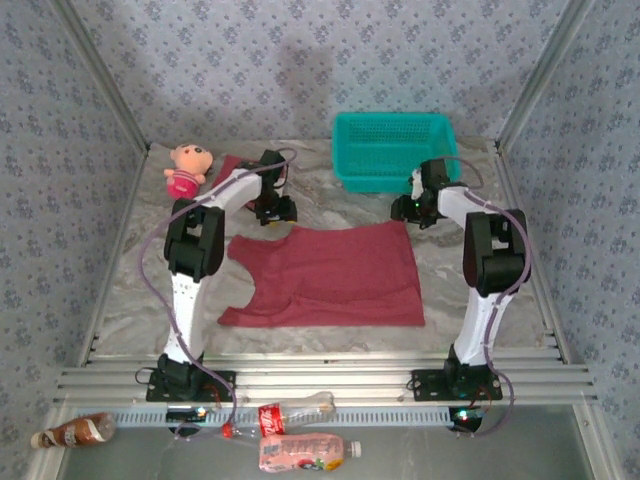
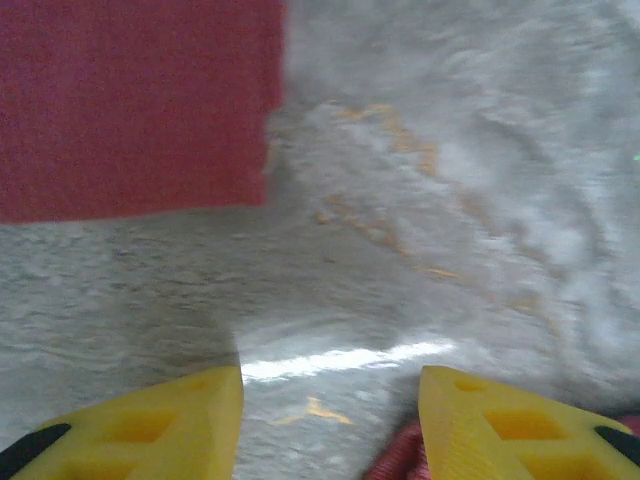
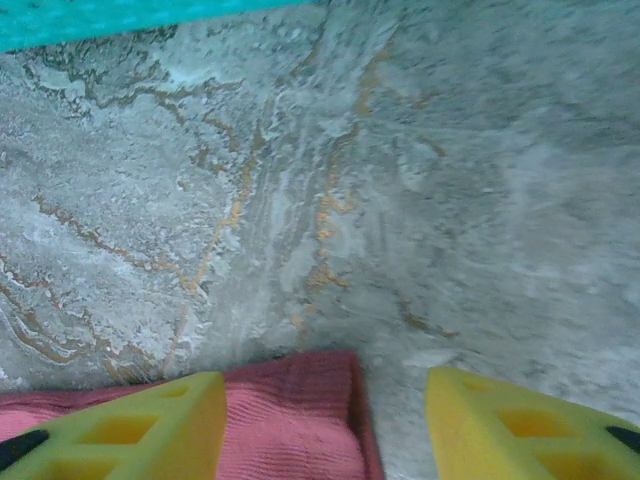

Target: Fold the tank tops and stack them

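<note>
One maroon tank top lies spread flat in the middle of the table, straps toward the left arm. My left gripper hovers open at its far left corner; in the left wrist view the yellow fingers stand apart over bare table, with a bit of the cloth edge beside the right finger. A second maroon cloth lies beyond, also seen behind the left arm. My right gripper is open at the far right corner, and that cloth corner lies between its fingers.
A teal mesh basket stands at the back right, its rim just ahead of the right gripper. A pink plush doll sits at the back left. Bottles lie below the table's near rail.
</note>
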Tool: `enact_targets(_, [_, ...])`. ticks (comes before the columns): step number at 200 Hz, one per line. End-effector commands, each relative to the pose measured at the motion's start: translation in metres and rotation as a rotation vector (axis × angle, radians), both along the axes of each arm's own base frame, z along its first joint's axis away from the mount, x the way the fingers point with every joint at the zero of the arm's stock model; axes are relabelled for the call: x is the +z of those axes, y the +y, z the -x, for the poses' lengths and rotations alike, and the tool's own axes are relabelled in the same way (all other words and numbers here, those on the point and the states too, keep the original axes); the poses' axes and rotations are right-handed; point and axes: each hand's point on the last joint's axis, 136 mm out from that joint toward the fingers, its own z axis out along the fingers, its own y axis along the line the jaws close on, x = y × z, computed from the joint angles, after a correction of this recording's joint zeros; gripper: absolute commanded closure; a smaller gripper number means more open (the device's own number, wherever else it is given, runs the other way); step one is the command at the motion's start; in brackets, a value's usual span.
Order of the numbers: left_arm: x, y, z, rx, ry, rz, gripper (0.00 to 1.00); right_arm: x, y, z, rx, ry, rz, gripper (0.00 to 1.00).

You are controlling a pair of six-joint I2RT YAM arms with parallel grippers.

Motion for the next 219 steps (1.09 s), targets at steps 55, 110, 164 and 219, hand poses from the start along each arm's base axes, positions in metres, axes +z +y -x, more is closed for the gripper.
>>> enact_targets(55, [-0.002,-0.038,0.032,-0.099,0.074,0.133,0.64,-0.015,0.030,0.004,0.048,0.083,-0.079,0.68])
enact_targets(110, [0.014,-0.040,0.042,-0.093,0.064,0.150,0.66,0.000,0.022,0.003,0.045,0.034,-0.059,0.80])
enact_targets(164, [0.030,-0.027,0.029,-0.036,0.010,0.117,0.59,-0.002,0.018,0.008,0.033,0.032,-0.063,0.84])
enact_targets(219, [0.042,-0.041,0.032,-0.034,-0.016,0.184,0.54,-0.002,0.018,0.005,0.030,0.028,-0.076,0.86])
